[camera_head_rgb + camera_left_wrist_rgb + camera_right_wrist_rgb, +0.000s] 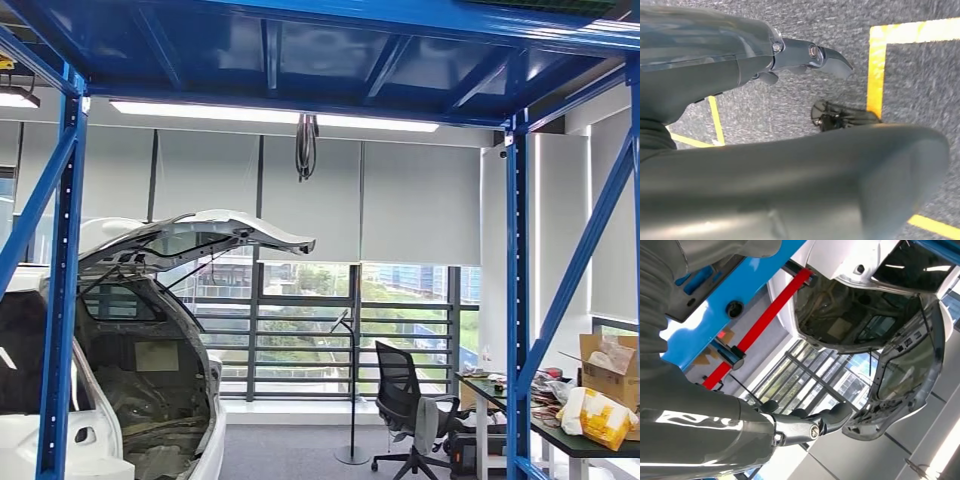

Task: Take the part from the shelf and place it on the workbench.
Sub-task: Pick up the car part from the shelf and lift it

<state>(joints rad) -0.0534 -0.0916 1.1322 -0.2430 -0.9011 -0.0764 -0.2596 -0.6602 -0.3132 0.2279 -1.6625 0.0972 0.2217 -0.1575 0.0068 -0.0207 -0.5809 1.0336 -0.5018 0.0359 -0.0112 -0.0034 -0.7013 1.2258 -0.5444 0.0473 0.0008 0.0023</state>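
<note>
1. Head view: no part identifiable; blue shelf frame (62, 290) rising at left and right, its deck overhead, so direction and long axis of the part impossible to judge.
2. Right wrist view: right hand (806, 425) raised near a blue beam (742, 295), fingers extended, holding nothing; judged the nearer to the shelf.
3. Left wrist view: left hand (806, 55) hanging over grey carpet (791, 100) with yellow tape (876, 70), fingers straight, empty.
4. Beyond: white car (151, 390) with hatch up; cluttered table (573, 430) at right.
</note>
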